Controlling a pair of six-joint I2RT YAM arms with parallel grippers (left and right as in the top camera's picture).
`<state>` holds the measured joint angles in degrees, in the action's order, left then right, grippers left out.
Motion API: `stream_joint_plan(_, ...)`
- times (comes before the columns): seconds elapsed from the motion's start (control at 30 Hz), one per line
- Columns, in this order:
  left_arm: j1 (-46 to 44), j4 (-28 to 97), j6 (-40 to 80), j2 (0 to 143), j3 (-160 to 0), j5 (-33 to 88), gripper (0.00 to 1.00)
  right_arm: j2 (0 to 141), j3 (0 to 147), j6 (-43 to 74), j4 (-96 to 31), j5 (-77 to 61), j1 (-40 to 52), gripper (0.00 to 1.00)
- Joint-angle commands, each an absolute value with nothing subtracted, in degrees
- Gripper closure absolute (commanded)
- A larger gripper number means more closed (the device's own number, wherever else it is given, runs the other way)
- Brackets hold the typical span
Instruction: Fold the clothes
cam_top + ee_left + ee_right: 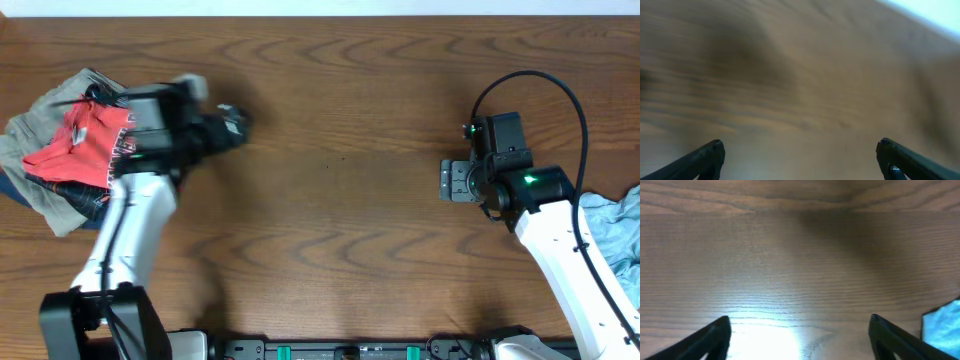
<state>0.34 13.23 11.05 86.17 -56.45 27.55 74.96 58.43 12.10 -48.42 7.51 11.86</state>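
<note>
Closest to me, my left gripper (pixel 800 145) is released: its 2 fingers (pixel 705 160) stand wide apart at the bottom corners of the left wrist view, and only the wood of the table (pixel 790 75) is between them. This view is very blurred, so I cannot tell more from it.

My right gripper (pixel 800 320) is also spread wide and grasps nothing. Between its 2 fingers (pixel 710 340) I see bare wood with a bright patch of light on it. At the right edge of that view the corner of a blue cloth (pixel 942 330) comes in, beside the right finger but apart from it.

From overhead, the right gripper hangs over bare table on the right half and faces the middle. The blue cloth lies to the right of it, at the table's right edge, next to my right arm.

On the left half, the left gripper is over bare wood, just to the right of a pile of clothes. The T-shirt (pixel 80 150) is in this pile, folded, at the far left of the table. It lies on a khaki cloth (pixel 45 120), and my left arm covers its right side. A dark cloth (pixel 14 190) shows at the pile's lower left edge.
</note>
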Motion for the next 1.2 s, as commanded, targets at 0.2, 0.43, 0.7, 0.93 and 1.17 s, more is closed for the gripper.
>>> stream_joint_plan(0.2,-13.8,32.0,5.5,86.3,-56.5,17.1,0.02,75.3,59.2,12.1,-50.7,-2.7,11.6,0.01)
stream_joint_plan(0.43,-8.9,47.7,10.4,83.3,-56.5,17.0,0.02,75.3,59.2,12.1,-56.4,-2.6,11.6,0.01)
stream_joint_plan(0.7,-2.5,58.3,10.1,71.1,-56.5,15.3,0.02,70.1,59.2,12.2,-59.0,-3.0,11.0,0.02)
stream_joint_plan(0.93,-4.5,58.1,8.7,52.2,-56.4,3.6,0.02,56.6,59.2,12.2,-55.9,-1.9,10.3,0.01)
stream_joint_plan(1.17,-7.0,56.2,6.9,33.4,-54.5,2.9,0.02,42.0,58.8,13.9,-55.9,5.4,10.5,0.01)
